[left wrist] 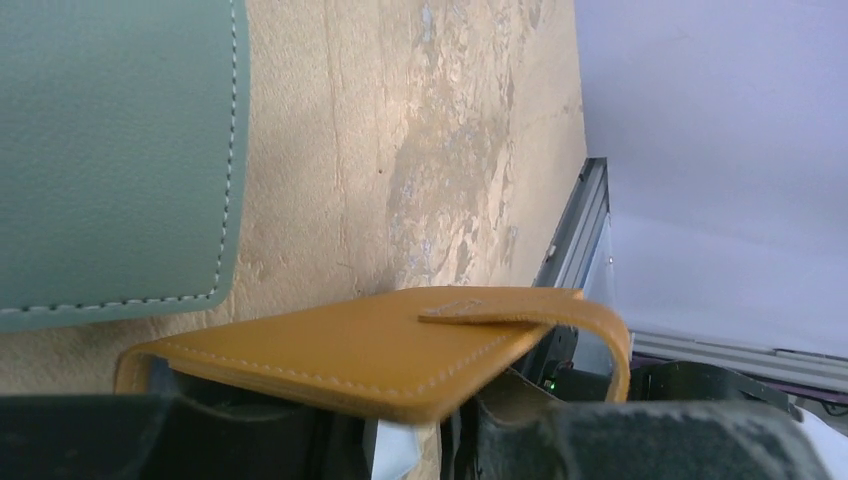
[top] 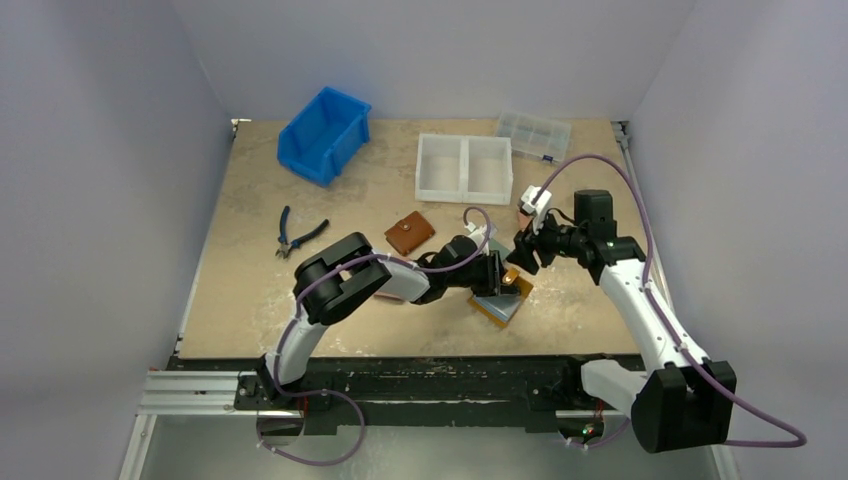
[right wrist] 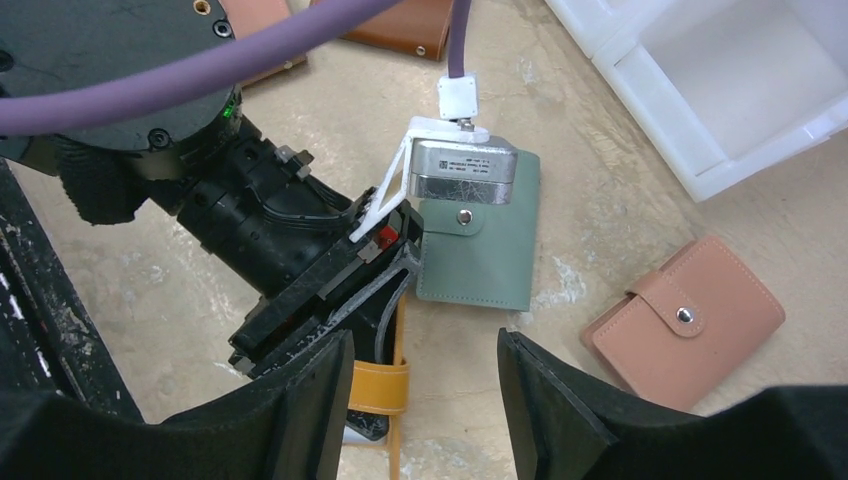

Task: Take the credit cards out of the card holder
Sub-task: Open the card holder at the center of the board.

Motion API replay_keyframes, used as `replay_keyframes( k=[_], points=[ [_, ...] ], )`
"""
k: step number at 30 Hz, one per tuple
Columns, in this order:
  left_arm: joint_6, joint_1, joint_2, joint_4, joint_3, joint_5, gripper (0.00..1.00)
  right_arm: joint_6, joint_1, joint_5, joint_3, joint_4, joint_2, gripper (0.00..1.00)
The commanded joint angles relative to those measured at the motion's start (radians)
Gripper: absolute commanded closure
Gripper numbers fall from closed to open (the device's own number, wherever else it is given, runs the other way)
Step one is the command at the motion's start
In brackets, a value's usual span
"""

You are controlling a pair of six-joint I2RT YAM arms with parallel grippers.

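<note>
Card holder [top: 505, 298], mustard-orange, lies on the table [top: 240, 300] just beside a green wallet [right wrist: 480, 250]; the left gripper [left wrist: 400, 445] reaches under its cover, fingers close together about a pale sliver, though whether they pinch it cannot be told; the right gripper [right wrist: 425, 400] hovers above, jaws spread, holding nothing.

Pale lilac walls [top: 100, 150] enclose a scuffed tan wooden table [top: 240, 300] with a black rail [top: 420, 375] along its near edge.

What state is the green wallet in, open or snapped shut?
Shut: in the right wrist view the green wallet lies flat on the table, its snap tab folded down over the front cover.
</note>
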Motion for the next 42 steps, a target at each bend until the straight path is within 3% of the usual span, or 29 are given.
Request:
replay_keyframes(
  k=[1, 5, 7, 17, 22, 30, 36, 42],
  points=[
    [0.056, 0.002, -0.029, -0.166, 0.030, -0.064, 0.70, 0.002, -0.003, 0.021, -0.010, 0.023, 0.025, 0.38],
    [0.040, 0.002, -0.020, -0.152, 0.027, -0.058, 0.69, -0.139, -0.002, 0.020, 0.035, -0.134, 0.109, 0.33],
    [0.037, 0.002, -0.028, -0.147, 0.018, -0.059, 0.69, -0.195, -0.003, 0.036, 0.041, -0.188, 0.133, 0.25],
    [0.034, 0.003, -0.042, -0.122, -0.016, -0.053, 0.69, -0.181, -0.003, 0.248, -0.013, -0.125, 0.126, 0.26],
    [0.034, 0.003, -0.065, -0.111, -0.052, -0.049, 0.68, -0.161, -0.002, 0.260, -0.019, -0.102, 0.187, 0.46],
    [0.037, 0.003, -0.098, -0.082, -0.112, -0.044, 0.68, -0.184, 0.000, 0.272, -0.016, -0.150, 0.225, 1.00],
    [0.044, 0.003, -0.139, -0.065, -0.162, -0.062, 0.65, -0.304, 0.017, 0.301, -0.016, -0.307, 0.255, 1.00],
    [0.069, 0.003, -0.132, -0.100, -0.156, -0.072, 0.65, -0.333, 0.055, 0.292, -0.027, -0.338, 0.249, 1.00]
  ],
)
